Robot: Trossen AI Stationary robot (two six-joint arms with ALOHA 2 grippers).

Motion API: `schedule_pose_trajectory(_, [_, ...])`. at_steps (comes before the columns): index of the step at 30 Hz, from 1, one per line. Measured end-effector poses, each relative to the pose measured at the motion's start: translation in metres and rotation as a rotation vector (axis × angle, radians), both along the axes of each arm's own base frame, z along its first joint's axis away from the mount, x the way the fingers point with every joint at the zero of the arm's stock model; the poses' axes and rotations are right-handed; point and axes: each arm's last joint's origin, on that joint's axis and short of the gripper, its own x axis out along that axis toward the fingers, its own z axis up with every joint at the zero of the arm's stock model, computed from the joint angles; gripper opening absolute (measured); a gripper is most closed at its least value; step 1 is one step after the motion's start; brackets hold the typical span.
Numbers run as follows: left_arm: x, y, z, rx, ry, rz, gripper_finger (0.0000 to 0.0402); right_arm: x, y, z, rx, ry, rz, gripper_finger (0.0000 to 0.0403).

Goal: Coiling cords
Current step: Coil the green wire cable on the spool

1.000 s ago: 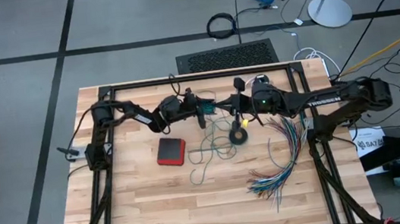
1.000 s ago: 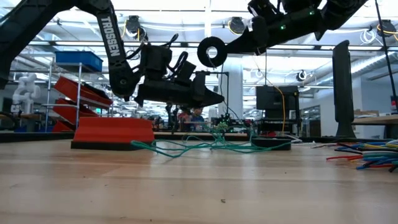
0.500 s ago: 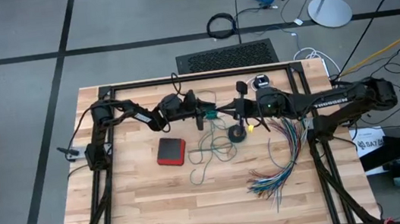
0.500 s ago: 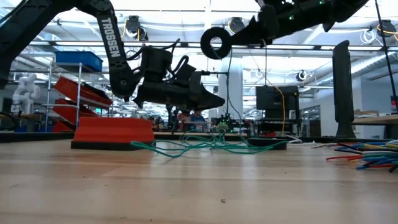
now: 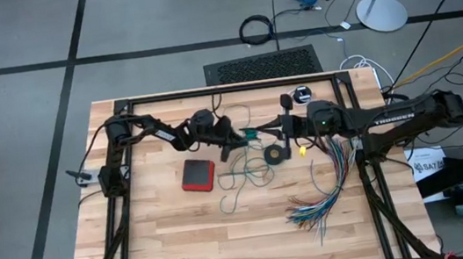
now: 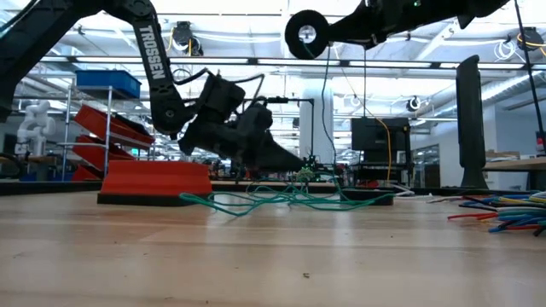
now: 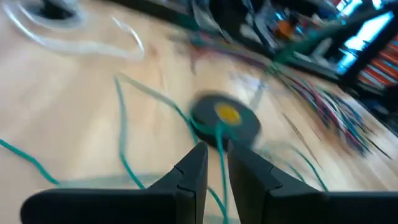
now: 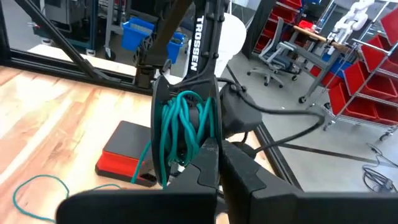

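Your left end effector (image 5: pixel 234 136) is part open and empty near teal cord (image 5: pixel 242 178); strand hangs from spool at clenched right end effector (image 5: pixel 265 127); slack below on table (image 5: pixel 165 235).

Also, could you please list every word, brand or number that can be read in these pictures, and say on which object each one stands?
"TROSSEN", white letters, on the left arm, in the low view and in the right wrist view.
"TROSSEN" on the right arm in the high view, small but legible.
A white label beside the table: "SA7" can be read.
Nothing else is readable.
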Motion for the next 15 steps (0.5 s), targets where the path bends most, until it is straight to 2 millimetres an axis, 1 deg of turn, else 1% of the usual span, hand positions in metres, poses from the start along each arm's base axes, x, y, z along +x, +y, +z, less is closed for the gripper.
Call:
schedule_pose_trajectory(5, [-0.001, -0.008, -0.001, -0.058, -0.003, -0.129, 0.0069, -0.007, 0.000, 0.005, 0.000, -0.002, -0.001, 0.0000])
schedule_pose_trajectory(10, [0.002, -0.016, 0.008, -0.138, -0.061, -0.237, 0.0069, -0.013, 0.001, 0.009, -0.001, -0.010, -0.001, 0.0000])
schedule_pose_trajectory(12, [0.003, -0.017, 0.014, -0.141, -0.115, -0.266, 0.0069, -0.016, 0.001, 0.012, -0.002, -0.021, -0.001, 0.0000])
schedule_pose_trajectory(15, [0.006, -0.020, 0.026, -0.070, -0.240, -0.261, 0.0069, -0.020, 0.002, 0.017, -0.004, -0.043, 0.000, 0.0000])
